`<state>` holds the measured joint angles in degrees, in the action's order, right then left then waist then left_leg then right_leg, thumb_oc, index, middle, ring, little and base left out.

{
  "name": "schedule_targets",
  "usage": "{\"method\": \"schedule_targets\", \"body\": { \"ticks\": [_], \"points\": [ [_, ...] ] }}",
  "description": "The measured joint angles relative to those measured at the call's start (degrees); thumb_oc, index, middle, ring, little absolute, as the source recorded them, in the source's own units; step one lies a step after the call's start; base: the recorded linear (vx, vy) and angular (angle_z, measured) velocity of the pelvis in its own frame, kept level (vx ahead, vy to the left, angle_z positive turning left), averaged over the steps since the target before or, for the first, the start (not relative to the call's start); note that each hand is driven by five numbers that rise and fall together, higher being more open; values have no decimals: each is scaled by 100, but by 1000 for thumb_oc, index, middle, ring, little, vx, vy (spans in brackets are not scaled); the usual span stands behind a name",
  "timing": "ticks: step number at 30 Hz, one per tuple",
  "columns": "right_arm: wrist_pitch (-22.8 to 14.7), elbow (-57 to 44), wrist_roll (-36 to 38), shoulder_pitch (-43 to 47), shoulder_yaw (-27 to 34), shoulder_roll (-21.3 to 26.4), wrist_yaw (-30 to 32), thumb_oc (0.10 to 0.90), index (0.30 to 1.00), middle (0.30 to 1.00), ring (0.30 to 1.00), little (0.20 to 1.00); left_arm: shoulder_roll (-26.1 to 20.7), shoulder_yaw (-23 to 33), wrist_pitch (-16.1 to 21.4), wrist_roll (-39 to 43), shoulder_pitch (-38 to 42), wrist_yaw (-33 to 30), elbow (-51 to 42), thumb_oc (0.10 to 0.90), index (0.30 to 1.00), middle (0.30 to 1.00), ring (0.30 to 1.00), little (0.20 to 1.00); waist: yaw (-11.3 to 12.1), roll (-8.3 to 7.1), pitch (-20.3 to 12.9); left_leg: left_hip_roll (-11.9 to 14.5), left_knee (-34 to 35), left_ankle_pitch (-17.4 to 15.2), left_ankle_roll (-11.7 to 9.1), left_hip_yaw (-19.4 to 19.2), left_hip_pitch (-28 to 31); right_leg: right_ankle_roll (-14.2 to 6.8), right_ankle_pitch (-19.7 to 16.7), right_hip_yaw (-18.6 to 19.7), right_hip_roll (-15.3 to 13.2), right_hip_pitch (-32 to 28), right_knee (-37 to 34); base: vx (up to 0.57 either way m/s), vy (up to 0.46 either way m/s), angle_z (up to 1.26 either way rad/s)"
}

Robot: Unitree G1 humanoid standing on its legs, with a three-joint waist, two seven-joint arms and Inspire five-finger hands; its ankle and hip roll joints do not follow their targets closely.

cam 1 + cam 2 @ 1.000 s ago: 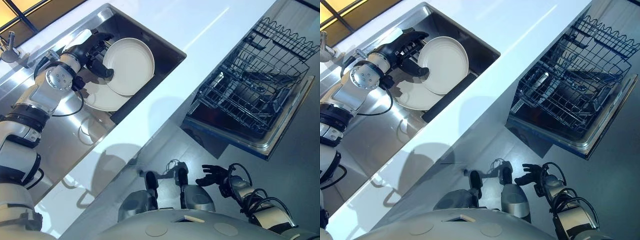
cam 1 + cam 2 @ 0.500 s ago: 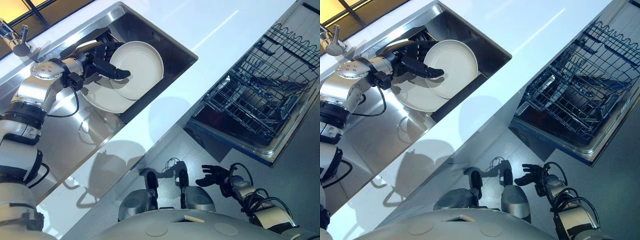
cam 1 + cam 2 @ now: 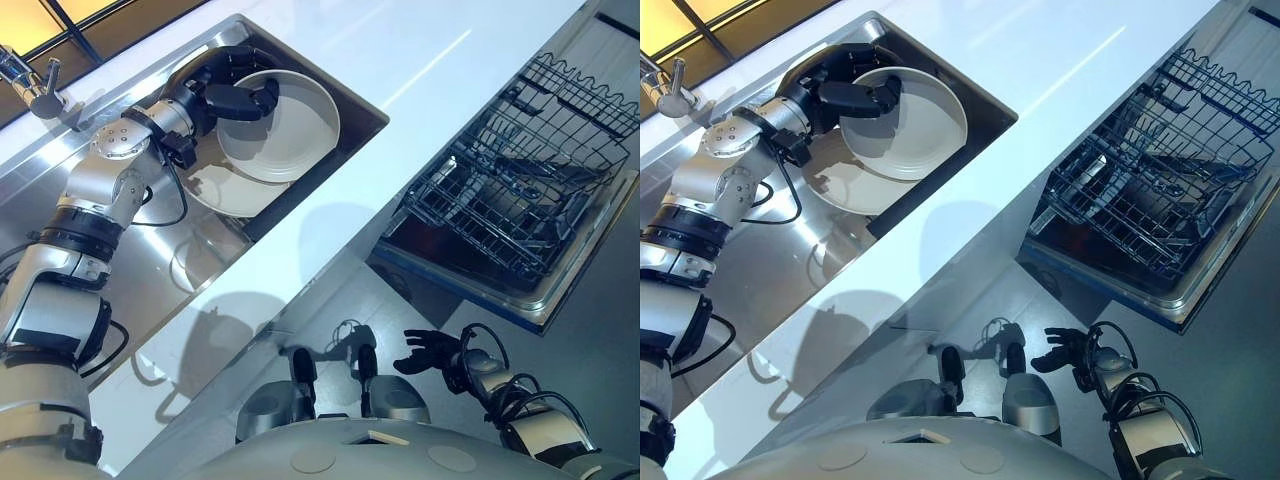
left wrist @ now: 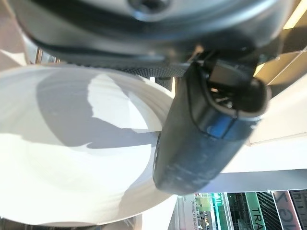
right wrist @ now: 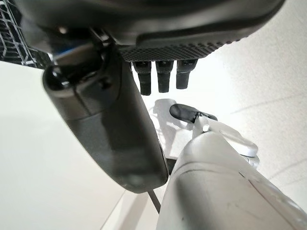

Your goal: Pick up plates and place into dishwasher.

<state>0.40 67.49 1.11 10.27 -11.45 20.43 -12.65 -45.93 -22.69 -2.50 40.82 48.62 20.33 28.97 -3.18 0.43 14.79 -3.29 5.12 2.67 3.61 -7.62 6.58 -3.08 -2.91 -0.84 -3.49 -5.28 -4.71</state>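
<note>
A white plate (image 3: 285, 130) hangs tilted over the steel sink (image 3: 352, 92), pinched at its rim by my left hand (image 3: 232, 95); the thumb lies across its face and the fingers curl behind. The left wrist view shows the same plate (image 4: 67, 158) under the thumb (image 4: 206, 139). A second white plate (image 3: 225, 190) lies flat in the sink below it. The dishwasher's wire rack (image 3: 510, 190) stands pulled out over the open door at the right. My right hand (image 3: 430, 352) hangs low by my side with relaxed fingers, holding nothing.
A white counter (image 3: 400, 60) runs between the sink and the dishwasher. A tap (image 3: 28, 85) stands at the sink's far left. The draining board (image 3: 150, 290) lies beside the sink. Grey floor (image 3: 590, 330) stretches beyond the dishwasher door.
My left hand has lifted the held plate higher and toward the counter side, tilting it flatter. The plate underneath stayed in the sink. The camera shifted slightly.
</note>
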Motion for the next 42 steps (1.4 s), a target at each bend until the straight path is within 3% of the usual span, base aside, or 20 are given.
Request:
{"method": "schedule_targets", "body": {
  "ticks": [4,8,10,11,14,16,19,23,28,30,32,36,39,42],
  "points": [
    [-216,-244,379,-58,58,23,264,800,900,900,900,900,1,21,135,-267,-99,-57,-96,100,300,300,300,200,-13,-27,-23,0,0,-2,-3,0,22,1,-1,2,-2,-27,-8,-77,-66,0],
    [-228,-1582,717,-185,259,133,570,800,900,900,900,900,2,280,261,-902,-394,-318,-506,100,300,300,300,200,-55,-31,-33,0,-2,1,-4,-3,56,3,-3,12,0,-62,-23,-135,-86,-1],
    [-563,-2115,789,-257,548,132,808,800,900,900,900,900,-25,423,379,-1289,-701,-538,-946,100,300,300,300,200,-98,-35,-57,3,2,-6,-10,2,74,3,-3,10,5,-86,-40,-166,-60,1],
    [-592,-2836,805,-503,711,135,925,800,900,900,900,900,-81,541,385,-1405,-906,-673,-1270,100,300,300,300,200,-106,-32,-60,4,1,-7,-11,0,62,3,-3,13,9,-69,-42,-190,-61,0],
    [-1150,-4423,924,-1176,1062,51,904,800,900,900,900,900,-309,864,438,-1498,-1300,-973,-1586,100,300,300,300,200,-267,-50,-86,15,0,-8,-16,-2,54,3,-3,17,17,-65,-46,-171,-72,-1],
    [-1405,-4931,1134,-1308,1344,-193,773,800,900,900,900,900,-256,1369,687,-1288,-1696,-1341,-1586,100,300,300,300,200,-417,-68,-123,19,0,-13,-19,-21,46,3,-3,18,17,-52,-46,-131,-66,-6],
    [-1535,-5487,1480,-1416,1664,-418,751,800,900,900,900,900,128,2102,1398,-1098,-2243,-2082,-1590,100,300,300,300,200,-550,-70,-224,27,1,-15,-24,-51,-5,6,-5,28,19,10,-47,-84,-41,-5],
    [-1915,-6179,1265,-1498,1973,-415,1683,800,900,900,900,900,859,2913,2418,-1189,-3220,-2982,-1890,100,300,300,300,200,-617,-42,-342,37,0,-20,-35,-63,14,6,-3,34,27,3,-51,-37,-9,-1],
    [-2283,-6674,451,-1460,2489,-351,3141,800,900,900,900,900,1000,2959,2708,-2091,-3815,-3895,-2419,100,300,300,300,200,-471,-34,-348,40,-2,-11,-42,-67,40,8,-2,28,27,-27,-50,-14,-9,1],
    [-2441,-6932,301,-1436,2519,-327,3264,800,900,900,900,900,1007,2964,2816,-2479,-3817,-4117,-2508,100,300,300,300,200,-441,-18,-355,44,-1,-2,-49,-56,51,9,-1,18,29,-49,-50,0,0,0],
    [-2621,-7177,324,-1395,2505,-324,3066,800,900,900,900,900,1036,2963,2893,-2720,-3817,-4193,-2651,100,300,300,300,200,-456,12,-375,47,0,-1,-52,-53,61,9,-1,13,32,-58,-51,-39,-40,2],
    [-2577,-8055,1673,-1162,2164,90,626,800,900,900,900,900,1182,2921,3251,-3599,-3802,-4256,-3058,100,300,300,300,200,-434,165,-461,47,0,7,-62,53,57,10,1,-89,31,-104,-51,-27,-71,8],
    [-2074,-8209,2465,-645,1674,328,-771,800,900,900,900,900,1231,2592,3593,-4014,-3644,-4180,-3069,100,300,300,300,200,-356,205,-506,53,0,56,-94,230,20,29,13,-282,37,-121,-52,-14,-97,29],
    [-1532,-8208,2790,-168,1155,344,-1304,800,900,900,900,900,1285,2111,3671,-4218,-3453,-4066,-3094,100,300,300,300,200,-173,208,-510,79,-2,130,-126,345,-41,31,14,-418,62,-118,-52,-8,-63,28]
  ]
}}
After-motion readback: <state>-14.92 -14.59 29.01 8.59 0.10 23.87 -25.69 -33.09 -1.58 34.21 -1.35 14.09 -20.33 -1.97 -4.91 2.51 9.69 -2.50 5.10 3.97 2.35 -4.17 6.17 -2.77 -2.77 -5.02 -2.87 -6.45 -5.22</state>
